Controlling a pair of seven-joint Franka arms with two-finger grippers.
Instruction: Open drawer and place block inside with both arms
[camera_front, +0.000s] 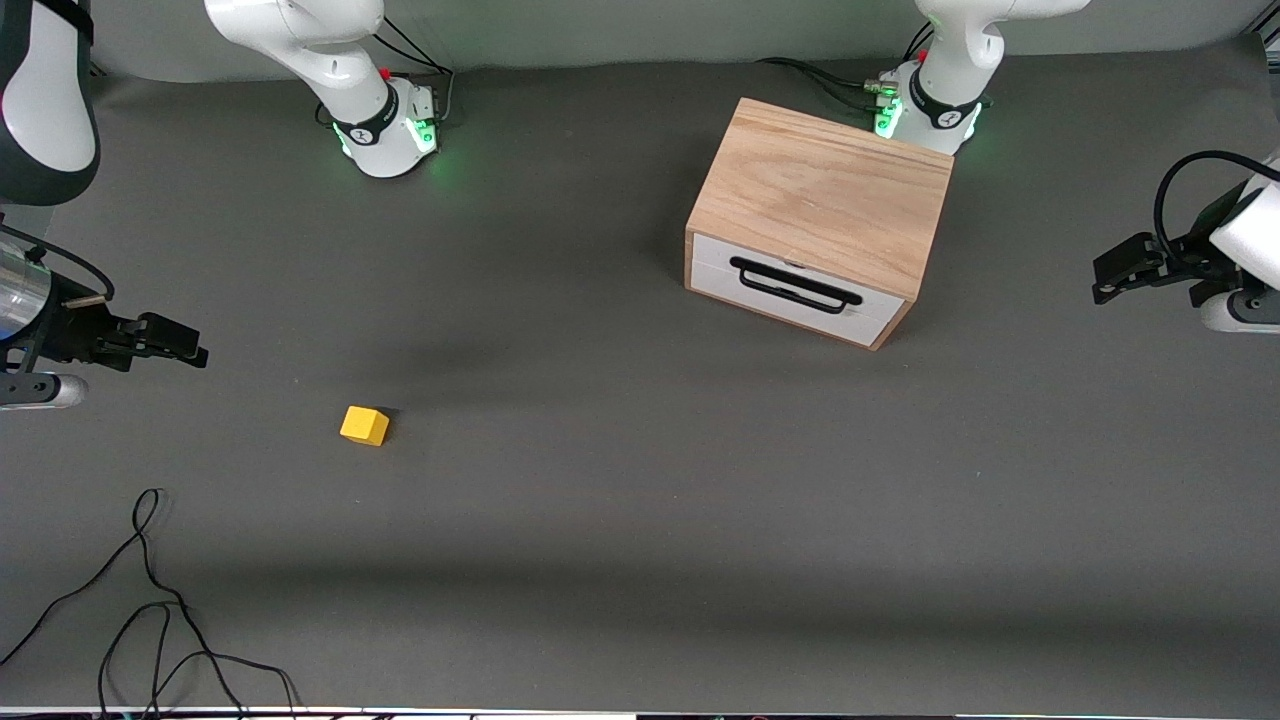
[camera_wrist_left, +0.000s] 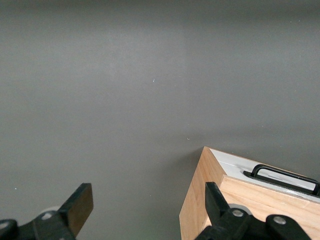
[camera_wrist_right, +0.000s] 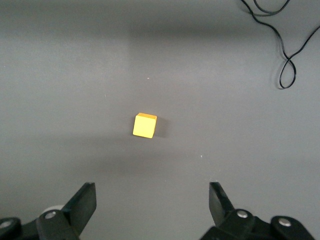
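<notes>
Two black grippers, left (camera_wrist_left: 147, 210) and right (camera_wrist_right: 150, 205), both spread wide, empty; small yellow cube block (camera_front: 364, 425) nearer the camera than the light oak box (camera_front: 825, 190), toward the right arm's end; white-fronted drawer (camera_front: 795, 290) shut, long axis crosswise, black wire handle (camera_front: 795, 284) facing the camera

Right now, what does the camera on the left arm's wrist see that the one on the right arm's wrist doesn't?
Only the left wrist view shows the wooden box with its closed drawer and black handle, framed by the open left gripper. Only the right wrist view shows the yellow block lying free, a loose black cable, and the open right gripper, which holds nothing. Both show the grey table.
</notes>
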